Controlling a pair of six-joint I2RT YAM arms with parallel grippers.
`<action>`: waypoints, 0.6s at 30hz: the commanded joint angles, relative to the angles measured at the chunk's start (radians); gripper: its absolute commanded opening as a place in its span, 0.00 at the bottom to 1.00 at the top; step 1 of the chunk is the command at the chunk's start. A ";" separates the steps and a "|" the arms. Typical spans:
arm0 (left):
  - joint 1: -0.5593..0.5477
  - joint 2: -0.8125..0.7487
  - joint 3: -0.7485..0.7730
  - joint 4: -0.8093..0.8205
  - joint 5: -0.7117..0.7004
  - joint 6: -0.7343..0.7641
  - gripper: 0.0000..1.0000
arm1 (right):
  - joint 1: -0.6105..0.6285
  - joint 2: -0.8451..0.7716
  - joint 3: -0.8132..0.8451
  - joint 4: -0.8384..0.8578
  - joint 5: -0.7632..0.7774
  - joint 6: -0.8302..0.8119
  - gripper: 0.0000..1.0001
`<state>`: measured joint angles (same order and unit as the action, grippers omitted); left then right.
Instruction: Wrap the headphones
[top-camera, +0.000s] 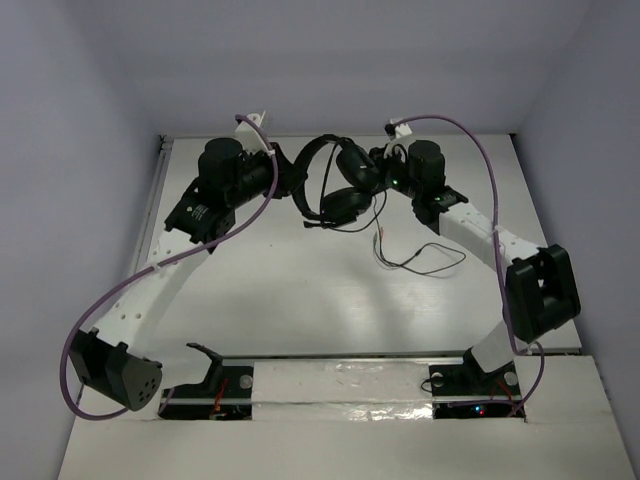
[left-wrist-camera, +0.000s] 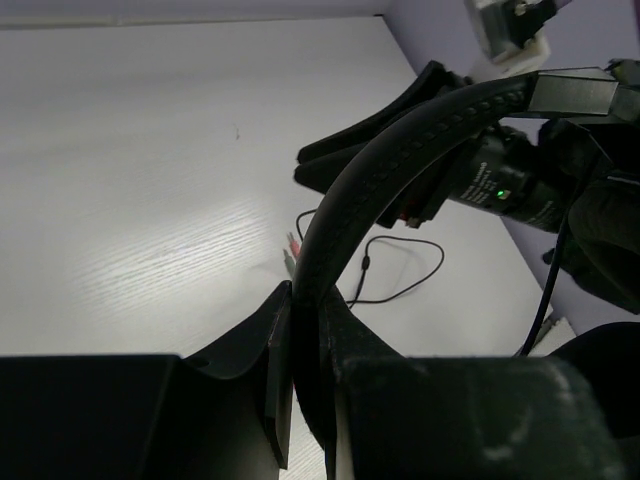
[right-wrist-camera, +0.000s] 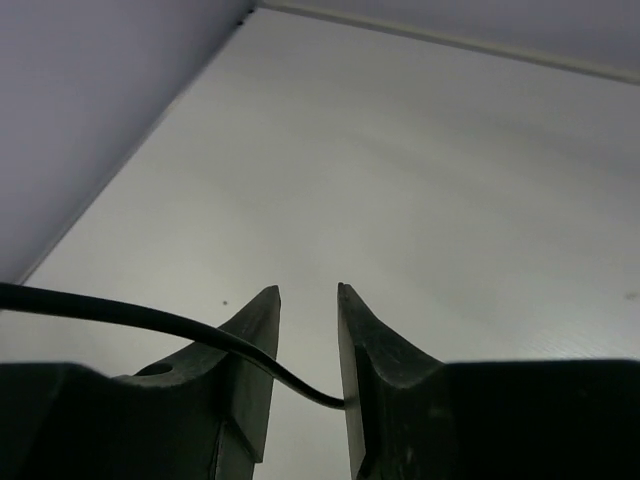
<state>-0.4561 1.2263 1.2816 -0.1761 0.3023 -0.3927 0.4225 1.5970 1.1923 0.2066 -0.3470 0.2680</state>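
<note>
At table (top-camera: 300, 300) rear, left pincer (left-wrist-camera: 306, 296) clamps headphones (left-wrist-camera: 400, 150).

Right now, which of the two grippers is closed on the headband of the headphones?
The left gripper: it is shut on the black headband. The right gripper stands open, with only the thin black cable running through its gap.

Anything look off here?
Yes: the black over-ear headphones, clamped at the headband by the left gripper, trail their thin black cable loose on the table, not wound. One strand crosses the parted fingers of the right gripper, unclamped.
</note>
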 joint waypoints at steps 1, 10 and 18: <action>0.005 -0.048 0.085 0.087 0.063 -0.047 0.00 | 0.005 0.030 0.006 0.189 -0.162 0.043 0.36; 0.048 -0.045 0.226 0.020 0.064 -0.057 0.00 | 0.005 0.121 -0.082 0.339 -0.208 0.089 0.47; 0.123 -0.008 0.381 -0.048 0.061 -0.044 0.00 | 0.005 0.144 -0.161 0.399 -0.219 0.106 0.53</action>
<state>-0.3729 1.2201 1.5772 -0.2543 0.3546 -0.4168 0.4267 1.7626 1.0725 0.4858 -0.5426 0.3538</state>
